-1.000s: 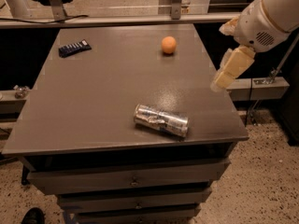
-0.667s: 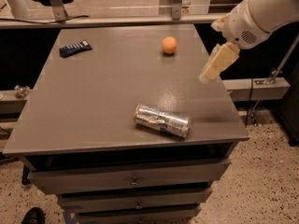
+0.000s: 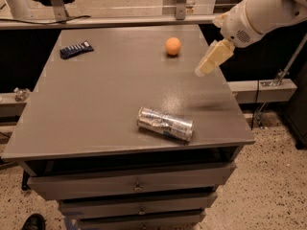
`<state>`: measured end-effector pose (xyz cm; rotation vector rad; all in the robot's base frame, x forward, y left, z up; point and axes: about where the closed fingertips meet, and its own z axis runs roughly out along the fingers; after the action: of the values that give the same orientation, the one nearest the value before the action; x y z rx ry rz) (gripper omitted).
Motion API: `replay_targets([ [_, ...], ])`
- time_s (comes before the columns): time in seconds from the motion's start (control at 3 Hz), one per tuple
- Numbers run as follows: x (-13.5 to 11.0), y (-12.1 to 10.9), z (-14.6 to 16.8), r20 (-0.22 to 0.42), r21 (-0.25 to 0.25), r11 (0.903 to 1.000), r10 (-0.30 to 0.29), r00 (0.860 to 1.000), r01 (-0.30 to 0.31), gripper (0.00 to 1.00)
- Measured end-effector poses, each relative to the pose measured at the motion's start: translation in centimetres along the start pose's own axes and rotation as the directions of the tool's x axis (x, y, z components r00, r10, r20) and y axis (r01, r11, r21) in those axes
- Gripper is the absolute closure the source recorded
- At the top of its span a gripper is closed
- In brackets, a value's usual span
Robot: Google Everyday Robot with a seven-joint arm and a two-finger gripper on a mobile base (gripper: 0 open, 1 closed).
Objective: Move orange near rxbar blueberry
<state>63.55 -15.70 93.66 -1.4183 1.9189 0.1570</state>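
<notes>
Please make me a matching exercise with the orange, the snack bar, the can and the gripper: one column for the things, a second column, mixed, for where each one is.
1. orange
2. snack bar
3. can
4. gripper

A. on its side near the front edge of the table
B. far left corner
C. in the air over the right side
D. far part, right of the middle

Pairs: 1-D, 2-B, 3-A, 4-C.
</notes>
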Motion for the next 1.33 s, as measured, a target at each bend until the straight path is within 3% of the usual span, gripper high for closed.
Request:
replay_targets([
  [0.33, -1.0, -1.3, 1.1, 0.053, 0.035, 0.9991, 0.022, 0.998, -0.024, 0.0],
  [0.67, -1.9, -4.0, 2.6, 0.142, 0.076, 0.9933, 0.075, 0.987, -0.087, 0.0],
  [1.33, -2.6, -8.7, 7.5, 0.292, 0.063, 0.9708, 0.204, 0.934, -0.232, 0.0],
])
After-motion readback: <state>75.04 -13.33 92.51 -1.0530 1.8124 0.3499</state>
